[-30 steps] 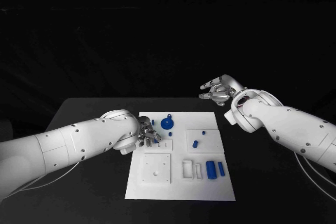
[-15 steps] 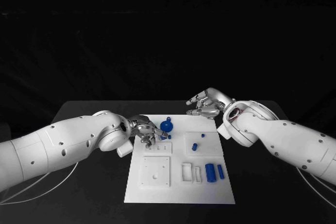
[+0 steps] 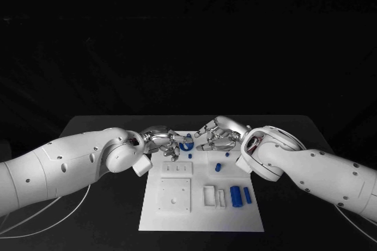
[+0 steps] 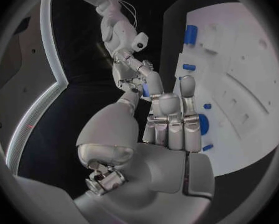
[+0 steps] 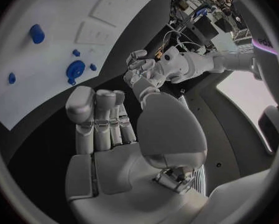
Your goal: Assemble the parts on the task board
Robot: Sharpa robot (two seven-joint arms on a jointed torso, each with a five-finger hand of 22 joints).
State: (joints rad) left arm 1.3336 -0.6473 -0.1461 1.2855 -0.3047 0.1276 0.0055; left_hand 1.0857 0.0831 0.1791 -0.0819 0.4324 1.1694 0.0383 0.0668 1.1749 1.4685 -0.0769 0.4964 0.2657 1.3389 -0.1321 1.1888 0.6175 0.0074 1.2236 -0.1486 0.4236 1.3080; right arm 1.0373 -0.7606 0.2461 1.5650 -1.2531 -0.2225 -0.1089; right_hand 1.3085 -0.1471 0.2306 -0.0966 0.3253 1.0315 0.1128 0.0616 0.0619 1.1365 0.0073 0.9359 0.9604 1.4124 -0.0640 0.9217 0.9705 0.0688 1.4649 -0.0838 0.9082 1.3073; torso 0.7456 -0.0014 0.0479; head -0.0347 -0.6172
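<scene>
The board [image 3: 236, 218] lies in the middle of the black table [image 3: 94, 126], with blue parts scattered over it: a round knob [image 3: 186, 146] near its far edge, a small peg [image 3: 218, 167] toward the middle, and two cylinders [image 3: 236, 195] lying side by side nearer the robot. Both hands hang over the far edge, on either side of the knob. The left hand [image 3: 163, 142] has its fingers loosely curled with a small blue part in them; the right hand [image 3: 215, 135] shows nothing held, its fingers side by side in its wrist view. The main risk, as I judge it, is a collision: the hands are close together, and two sets of fingertips meeting at one small blue part could knock it aside or strike each other. A glancing touch might also shift the board.
</scene>
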